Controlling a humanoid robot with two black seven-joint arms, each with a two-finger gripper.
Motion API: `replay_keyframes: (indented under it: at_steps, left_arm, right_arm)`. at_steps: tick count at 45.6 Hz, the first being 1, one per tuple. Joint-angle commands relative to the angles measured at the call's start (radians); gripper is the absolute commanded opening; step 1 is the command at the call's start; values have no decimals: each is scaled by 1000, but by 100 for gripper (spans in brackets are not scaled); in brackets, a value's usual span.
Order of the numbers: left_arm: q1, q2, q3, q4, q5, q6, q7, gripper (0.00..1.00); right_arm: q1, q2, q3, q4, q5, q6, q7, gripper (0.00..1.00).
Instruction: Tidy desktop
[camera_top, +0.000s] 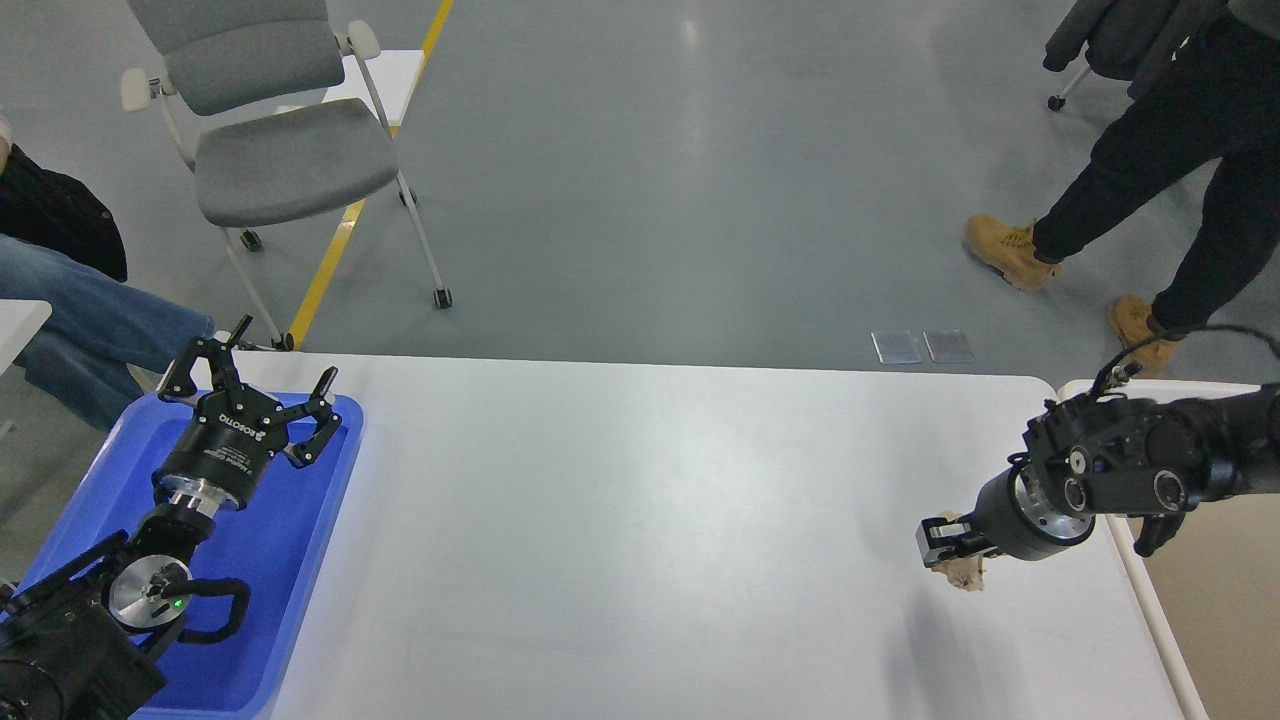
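Clearing step: right gripper (945, 550), lower right of frame, clamped on a crumpled scrap (965, 577) above the desktop (620, 520). Left gripper (262, 385), fingers apart, over blue tray (345, 450), lower left. Next move likely: carry scrap to the bin (1210, 600).

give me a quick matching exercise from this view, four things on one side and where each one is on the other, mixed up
Things:
1. left tool
2. right tool
3. blue tray
4. grey chair

Places:
A. on the floor beyond the desktop
B. at the desktop's left end
C. open, above the tray
D. over the desktop's right part, at a small crumpled pale thing

Pairs: 1-C, 2-D, 3-B, 4-A
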Motion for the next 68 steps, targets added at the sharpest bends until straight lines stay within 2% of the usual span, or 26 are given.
replay_keyframes:
  at_steps: [1,7,9,14,20,26,36,40,46,61,68]
  left_arm:
    - [0,0,0,0,-1,0,0,99]
    - [0,0,-3,0,0,0,0,99]
    - [2,0,-3,0,0,0,0,99]
    - [2,0,-3,0,0,0,0,99]
    - [2,0,-5,0,-1,0,0,99]
    - [2,0,-6,0,-1,0,0,99]
    - [2,0,-8,0,-1,0,0,99]
    - [3,0,-8,0,-1,0,0,99]
    - [3,0,-8,0,-1,0,2,99]
    - [2,0,-5,0,-1,0,0,99]
    - [2,-1,-5,0,-1,0,0,99]
  right_arm:
    - [308,-120,-53,201,27,111,-29,0]
    - [478,-148,-111,249,38,177,-30,0]
    - [573,-169,-125,247,41,262,-30,0]
    - [707,-199,-128,242,67,394,-38,0]
    - [834,-213,-131,239,93,511,-69,0]
    - [913,-213,-166,239,125,543,-98,0]
    - [965,-209,-197,236,150,543,-98,0]
    - [951,-217,-199,213,153,543,-96,0]
    - [859,-274,-182,103,155,543,-93,0]
    - [551,-466,-154,-300,150,543,-89,0]
    - [320,-533,-39,-515,150,543,-89,0]
